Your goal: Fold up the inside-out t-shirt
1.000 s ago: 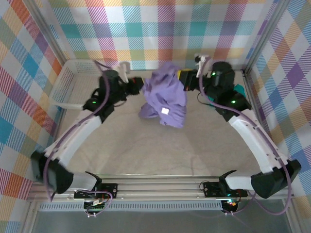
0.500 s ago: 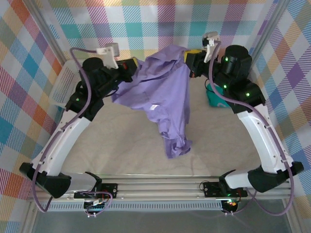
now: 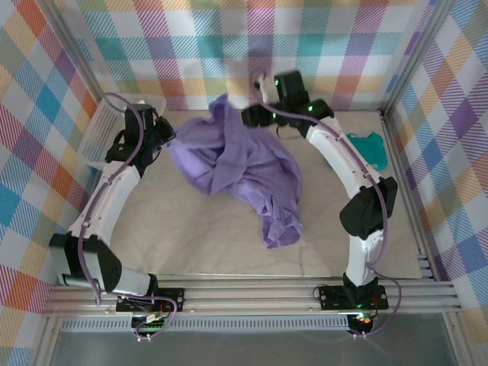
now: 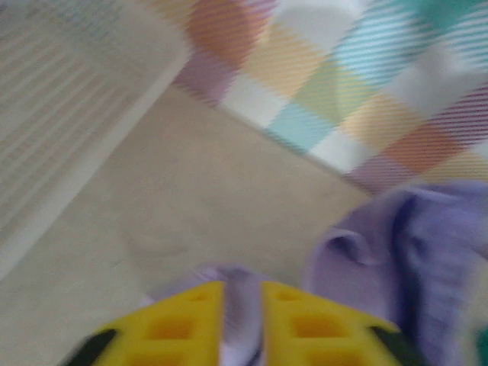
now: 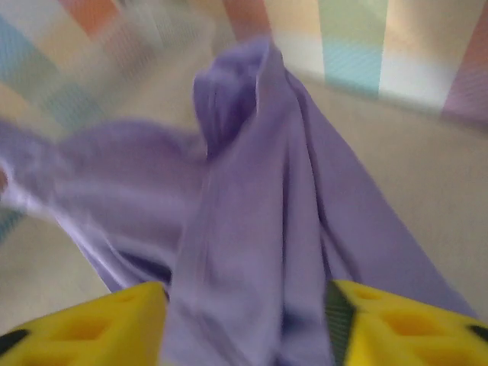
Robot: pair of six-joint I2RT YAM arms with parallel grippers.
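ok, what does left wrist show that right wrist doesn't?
Left wrist, not right wrist: the white slatted basket at upper left, and the left hand with its yellow fingers nearly together and lavender cloth pinched in the narrow gap. Right wrist, not left wrist: the right hand with its fingers wide apart and cloth running up between them to a raised peak. Shared: the lavender t-shirt, the beige table and the checked wall. Both views are motion-blurred.

The top external camera looks down over the whole bench (image 3: 191,236) from above its near edge. Only the right wrist camera closely faces the t-shirt (image 3: 236,164) near the far edge.
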